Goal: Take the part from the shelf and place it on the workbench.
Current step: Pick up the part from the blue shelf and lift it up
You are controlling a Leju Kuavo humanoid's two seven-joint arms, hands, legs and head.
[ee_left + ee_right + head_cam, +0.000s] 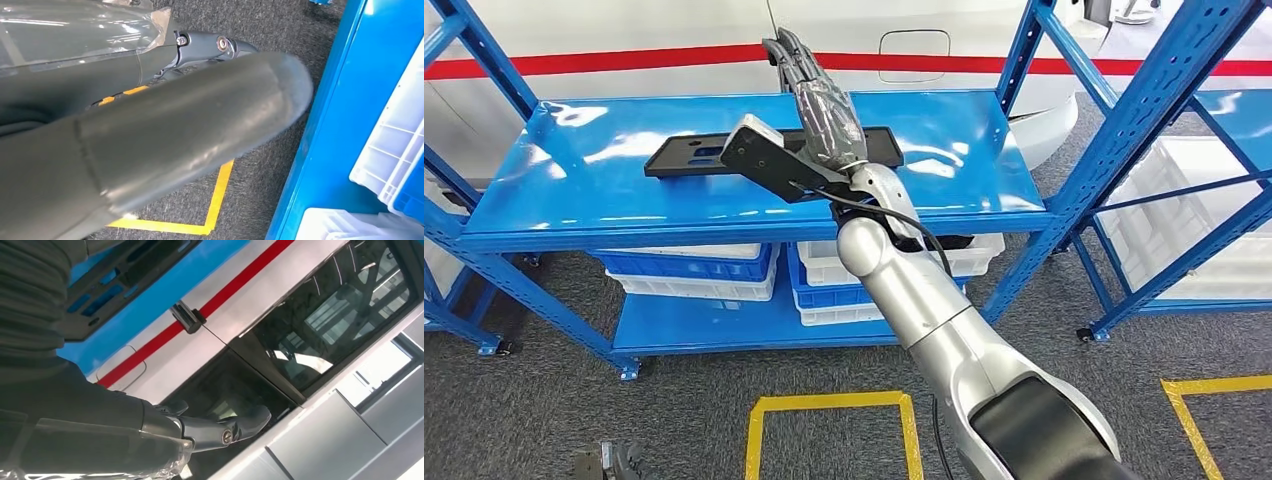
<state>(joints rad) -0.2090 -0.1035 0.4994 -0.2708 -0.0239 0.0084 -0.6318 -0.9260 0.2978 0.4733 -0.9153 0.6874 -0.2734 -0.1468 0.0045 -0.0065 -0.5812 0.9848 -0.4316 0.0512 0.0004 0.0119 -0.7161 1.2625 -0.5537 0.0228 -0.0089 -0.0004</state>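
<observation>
Blue steel shelf, glossy top tier, black flat part lying on it, right hand raised above the part (fingers extended, grasping nothing), grey carpet floor with yellow tape squares, white-and-blue crates below, left hand hanging by the floor, grasp undeterminable, no legible writing.

The left hand hangs over grey carpet and yellow tape.
</observation>
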